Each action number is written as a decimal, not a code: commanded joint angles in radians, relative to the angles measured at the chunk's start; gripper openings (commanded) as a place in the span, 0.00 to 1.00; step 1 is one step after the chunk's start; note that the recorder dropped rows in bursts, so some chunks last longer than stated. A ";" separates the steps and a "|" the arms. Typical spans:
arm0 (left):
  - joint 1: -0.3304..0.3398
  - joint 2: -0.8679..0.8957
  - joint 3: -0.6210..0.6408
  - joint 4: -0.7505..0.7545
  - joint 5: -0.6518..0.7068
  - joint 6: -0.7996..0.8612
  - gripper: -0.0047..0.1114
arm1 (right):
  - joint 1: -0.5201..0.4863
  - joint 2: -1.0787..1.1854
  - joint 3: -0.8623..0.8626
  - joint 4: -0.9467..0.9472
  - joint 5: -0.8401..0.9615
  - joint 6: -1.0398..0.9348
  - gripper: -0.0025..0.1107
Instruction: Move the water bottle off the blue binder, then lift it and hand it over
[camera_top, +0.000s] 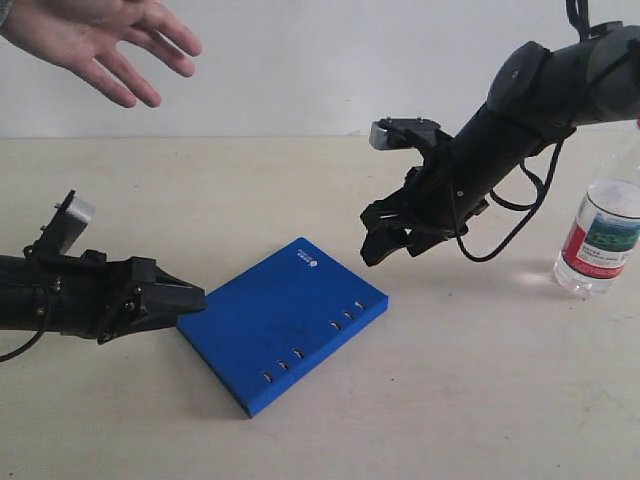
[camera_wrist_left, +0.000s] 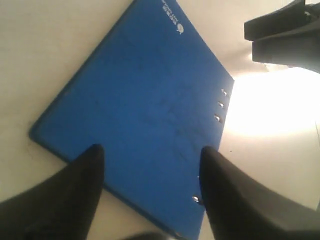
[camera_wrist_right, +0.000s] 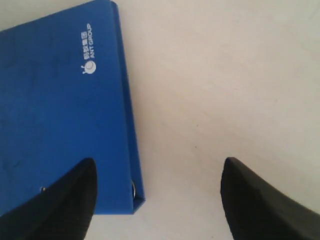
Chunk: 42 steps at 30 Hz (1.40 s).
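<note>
Water bottle (camera_top: 600, 235) upright and off the blue binder (camera_top: 285, 320); both end effectors are part open, holding nothing.
The bottle stands on the tabletop (camera_top: 480, 400) well out beyond the right end effector (camera_top: 385, 245), long axis vertical, its neck washed out and clipped at the edge of view. The binder lies flat just ahead of the left end effector (camera_top: 190, 300) and below the right one.

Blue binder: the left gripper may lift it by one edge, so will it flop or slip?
The blue binder looks thick and straight-edged, so it is probably stiff rather than floppy. It lies flat on the smooth table, so a nudge from the left gripper would likely slide it. Its cover looks smooth; an edge grip may slip.
</note>
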 joint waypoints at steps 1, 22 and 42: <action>-0.006 0.001 -0.005 0.004 -0.069 0.007 0.51 | -0.002 -0.007 0.022 0.002 0.022 -0.027 0.58; -0.002 0.001 -0.005 0.005 -0.069 0.022 0.51 | -0.002 -0.188 0.031 0.013 0.049 -0.064 0.58; -0.002 0.001 -0.007 -0.010 -0.065 0.022 0.51 | -0.002 -0.185 0.031 0.041 0.010 -0.089 0.57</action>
